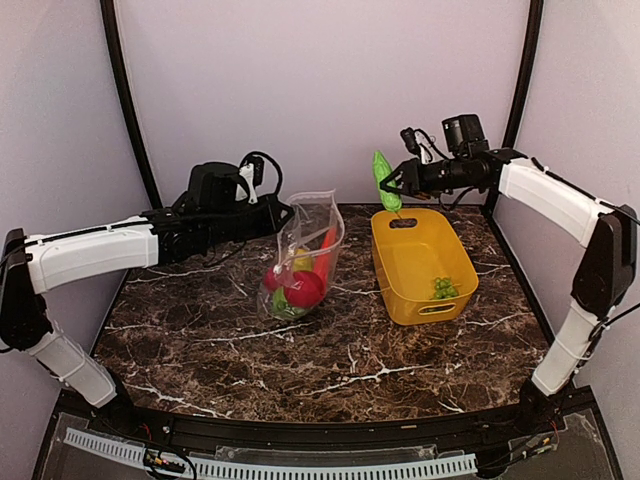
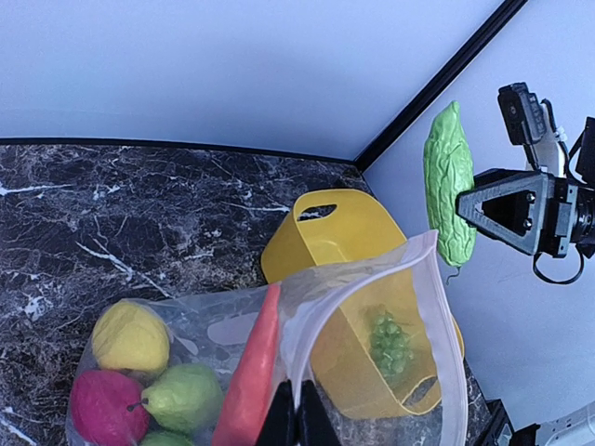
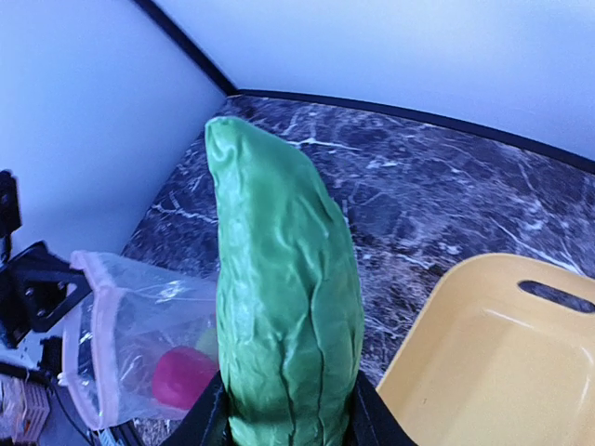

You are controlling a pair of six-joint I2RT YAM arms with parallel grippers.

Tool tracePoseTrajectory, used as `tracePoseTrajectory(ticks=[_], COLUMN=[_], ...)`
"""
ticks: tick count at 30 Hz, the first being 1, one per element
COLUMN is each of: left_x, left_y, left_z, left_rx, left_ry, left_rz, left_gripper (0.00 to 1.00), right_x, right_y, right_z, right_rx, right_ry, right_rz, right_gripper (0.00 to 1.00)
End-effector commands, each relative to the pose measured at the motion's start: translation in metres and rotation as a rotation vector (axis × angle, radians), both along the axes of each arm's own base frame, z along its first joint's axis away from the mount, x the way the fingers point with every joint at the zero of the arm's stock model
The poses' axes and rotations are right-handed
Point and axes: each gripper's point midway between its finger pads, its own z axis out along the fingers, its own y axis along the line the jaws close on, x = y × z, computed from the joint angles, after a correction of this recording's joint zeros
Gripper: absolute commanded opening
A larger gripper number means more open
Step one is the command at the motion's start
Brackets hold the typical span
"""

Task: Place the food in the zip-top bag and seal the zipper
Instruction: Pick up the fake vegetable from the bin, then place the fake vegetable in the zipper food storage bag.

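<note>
Left end effector [image 1: 283,213] is clamped shut on the rim of the bag [image 1: 310,235], holding it upright on the tabletop [image 1: 330,360] with the mouth up and gaping. The zipper [image 2: 441,297] is unsealed, its pale strip running round the open mouth.

Already in the bag:
- red pepper [image 1: 325,250], leaning up toward the mouth
- yellow fruit [image 2: 130,336]
- red fruit [image 1: 303,288]
- green fruit [image 2: 184,398], low in the bag against the red one

Right end effector [image 1: 395,185] is closed on the lower part of the cucumber [image 1: 384,180]. The cucumber is near-vertical in the air, with most of its length sticking up past the fingers. It sits over the far left corner of the basket [image 1: 395,290], to the right of the bag mouth and clear of it.

The basket stands just right of the bag with a narrow strip of tabletop between them; they are not touching. Grapes [image 1: 443,288] lie in the basket's near right corner. The left wrist view shows them through the bag's clear wall.

The only end effector at the bag mouth is the left one, on its left rim. The pepper tip takes up part of the opening. The left arm reaches in from the left and the right arm from the right, and the two do not cross.
</note>
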Motion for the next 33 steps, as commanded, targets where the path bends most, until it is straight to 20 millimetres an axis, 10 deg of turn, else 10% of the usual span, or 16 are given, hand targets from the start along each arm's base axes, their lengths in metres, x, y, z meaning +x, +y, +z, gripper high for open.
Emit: tracePoseTrajectory(ticks=[1, 18, 33], left_x=[0.001, -0.001, -0.004], left_y=[-0.005, -0.005, -0.003], left_z=[0.014, 0.022, 0.047], left_rx=[-0.034, -0.058, -0.119], left_ry=[-0.004, 0.004, -0.027], left_rz=[-0.021, -0.022, -0.021], left_gripper=[0.01, 0.01, 0.01], right_x=[-0.036, -0.081, -0.063], right_y=[0.038, 0.139, 0.156], right_z=[0.069, 0.11, 0.05], right_rx=[0.132, 0.343, 0.278], right_ry=[-0.24, -0.293, -0.29], right_rz=[0.276, 0.568, 0.524], right_gripper=[0.0, 0.0, 0.04])
